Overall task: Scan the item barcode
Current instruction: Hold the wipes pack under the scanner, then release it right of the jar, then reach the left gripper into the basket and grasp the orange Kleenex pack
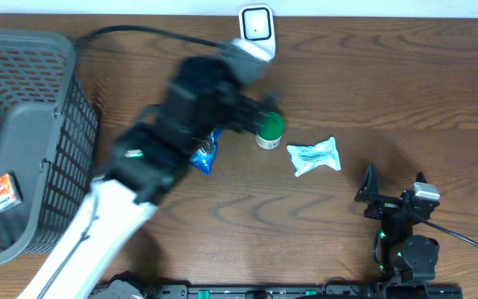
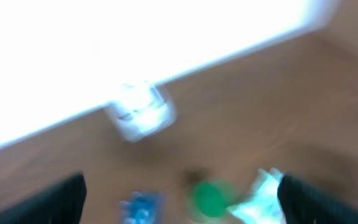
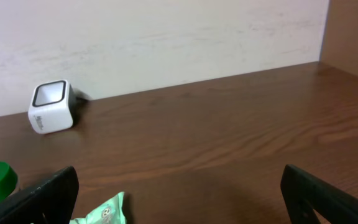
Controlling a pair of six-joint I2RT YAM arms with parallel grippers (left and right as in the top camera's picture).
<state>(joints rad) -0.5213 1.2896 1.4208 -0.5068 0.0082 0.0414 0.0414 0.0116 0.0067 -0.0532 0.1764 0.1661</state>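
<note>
The white cube barcode scanner (image 1: 256,25) stands at the table's far edge, also seen in both wrist views (image 2: 140,112) (image 3: 50,107). Three items lie mid-table: a blue packet (image 1: 206,154) (image 2: 140,208), a green-lidded jar (image 1: 269,129) (image 2: 211,198) and a mint-white packet (image 1: 314,156) (image 3: 104,213). My left gripper (image 2: 182,193) is motion-blurred above the blue packet and jar, jaws wide open and holding nothing. Near the front right, my right gripper (image 1: 392,191) (image 3: 179,193) rests open and empty, with the mint packet just ahead of its left finger.
A grey mesh basket (image 1: 23,141) fills the left side, with a small orange box (image 1: 2,193) inside it. My left arm's black cable (image 1: 139,31) runs along the back edge. A pale wall (image 3: 166,43) rises behind the table.
</note>
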